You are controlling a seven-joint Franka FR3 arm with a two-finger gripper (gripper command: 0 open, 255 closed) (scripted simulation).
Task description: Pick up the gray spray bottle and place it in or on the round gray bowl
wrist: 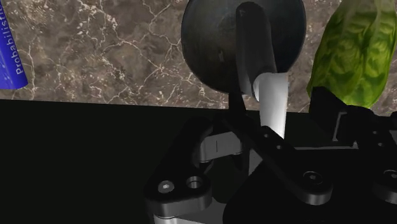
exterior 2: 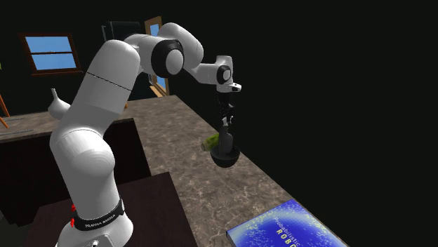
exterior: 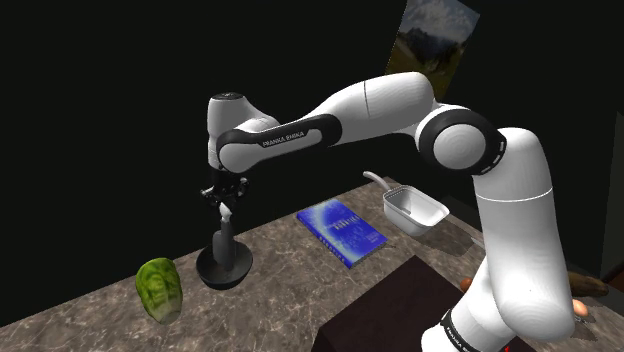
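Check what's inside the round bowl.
A dark spray bottle with a white neck, upright in the round dark grey bowl; whether its base touches bottom is hidden by the rim.

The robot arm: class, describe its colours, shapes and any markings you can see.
The arm has smooth, rounded white links joined by dark bands. One dark band on the forearm carries small white lettering; another lettered band, with red marks, rings the base. The gripper is all black and blocky.

The white arm [exterior: 380, 105] reaches out, wrist turned down, jaws clamped on the spray bottle [exterior: 224, 238].
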